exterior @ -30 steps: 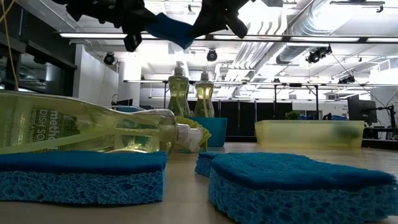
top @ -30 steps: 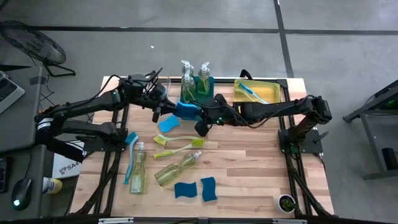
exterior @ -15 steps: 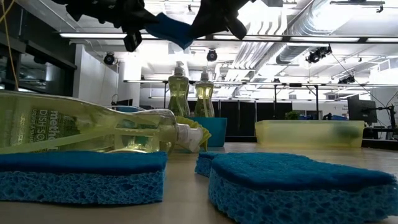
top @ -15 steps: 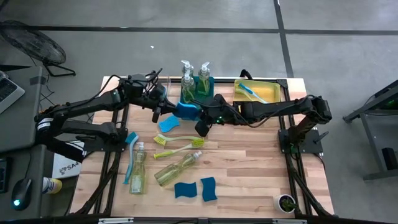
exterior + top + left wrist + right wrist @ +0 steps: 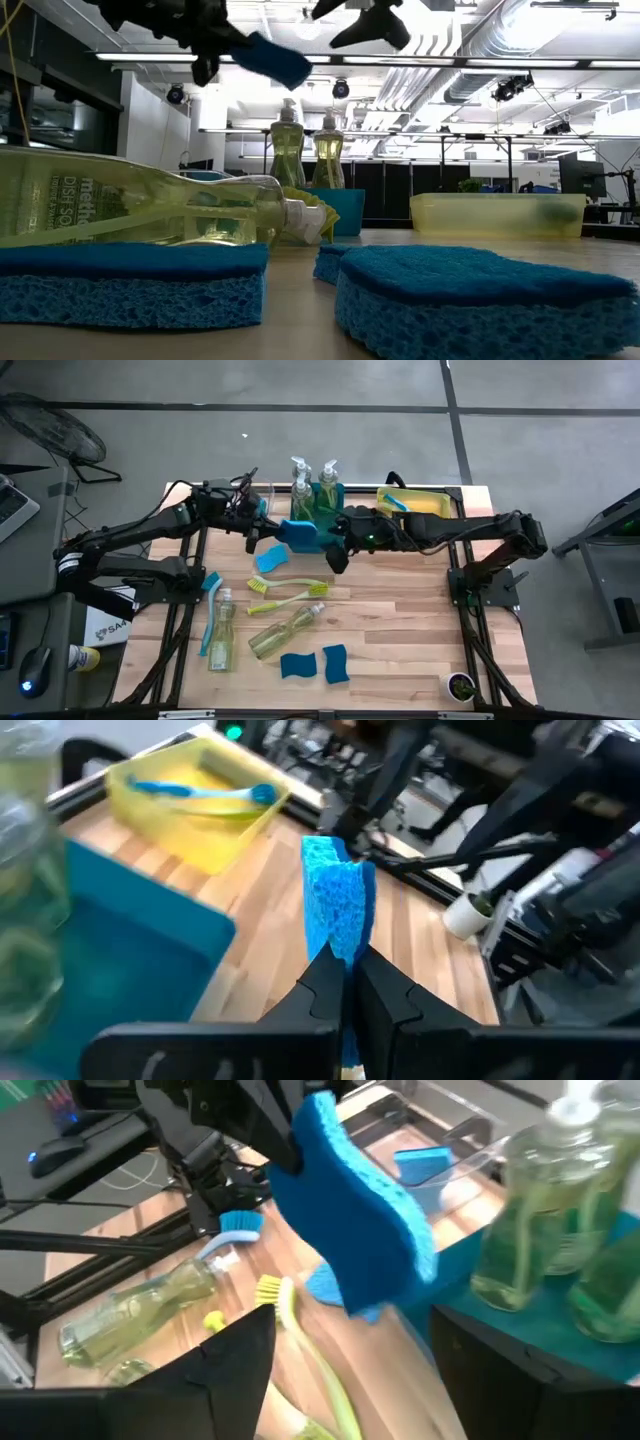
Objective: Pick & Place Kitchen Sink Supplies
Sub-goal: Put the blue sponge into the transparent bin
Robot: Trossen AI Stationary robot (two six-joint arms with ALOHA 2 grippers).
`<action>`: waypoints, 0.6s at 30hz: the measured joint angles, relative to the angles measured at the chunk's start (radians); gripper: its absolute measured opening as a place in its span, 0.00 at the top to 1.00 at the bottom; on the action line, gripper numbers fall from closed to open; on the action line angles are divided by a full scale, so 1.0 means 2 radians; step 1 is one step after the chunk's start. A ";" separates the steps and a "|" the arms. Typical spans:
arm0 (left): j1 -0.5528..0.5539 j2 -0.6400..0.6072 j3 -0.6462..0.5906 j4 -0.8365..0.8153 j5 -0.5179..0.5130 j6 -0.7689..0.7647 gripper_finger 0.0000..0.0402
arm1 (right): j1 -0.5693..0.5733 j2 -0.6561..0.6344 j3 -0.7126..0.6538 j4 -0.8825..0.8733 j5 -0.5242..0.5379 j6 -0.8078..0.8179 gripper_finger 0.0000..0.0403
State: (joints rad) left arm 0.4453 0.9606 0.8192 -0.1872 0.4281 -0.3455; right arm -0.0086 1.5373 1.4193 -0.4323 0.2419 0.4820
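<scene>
My left gripper (image 5: 276, 530) is shut on a blue wavy-edged sponge (image 5: 303, 536), held in the air in front of the teal bin (image 5: 332, 510). That bin holds three pump bottles of yellow-green soap (image 5: 300, 491). My right gripper (image 5: 336, 542) stands open just past the sponge's free end (image 5: 400, 1250), apart from it. On the table lie another blue sponge (image 5: 269, 560), two lime-green brushes (image 5: 288, 585), two soap bottles on their sides (image 5: 286, 630), a blue brush (image 5: 211, 610) and two more sponges (image 5: 315, 664). My left gripper pinches the sponge's near end (image 5: 343, 948) between its two fingers, flat faces against the fingertips (image 5: 322, 976). The fingers come nearly level from the table's left and lie along the sponge. It sticks out past them, lifted clear, its free end sloping down in the low view (image 5: 290, 68).
A yellow bin (image 5: 432, 506) with a blue brush (image 5: 392, 502) stands at the far right. A clear bin (image 5: 470, 1140) with a blue sponge (image 5: 421, 1160) stands left of the teal one. The table's near right part is bare wood.
My right gripper has opened and let go of the sponge's free end, staying about where it was. The sponge stays in the air in my left gripper, which has kept its place.
</scene>
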 joint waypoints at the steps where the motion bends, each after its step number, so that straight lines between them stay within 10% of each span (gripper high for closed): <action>1: 0.006 -0.004 0.000 -0.011 -0.003 -0.001 1.00 | 0.000 -0.006 0.000 -0.007 0.005 0.000 0.36; 18: 0.094 0.005 0.155 -0.322 -0.131 0.039 1.00 | 0.000 -0.027 0.000 -0.096 0.019 0.010 0.35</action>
State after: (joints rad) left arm 0.6324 0.9706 1.1298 -0.8316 0.1659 -0.2665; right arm -0.0086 1.4841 1.4197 -0.6236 0.2808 0.5011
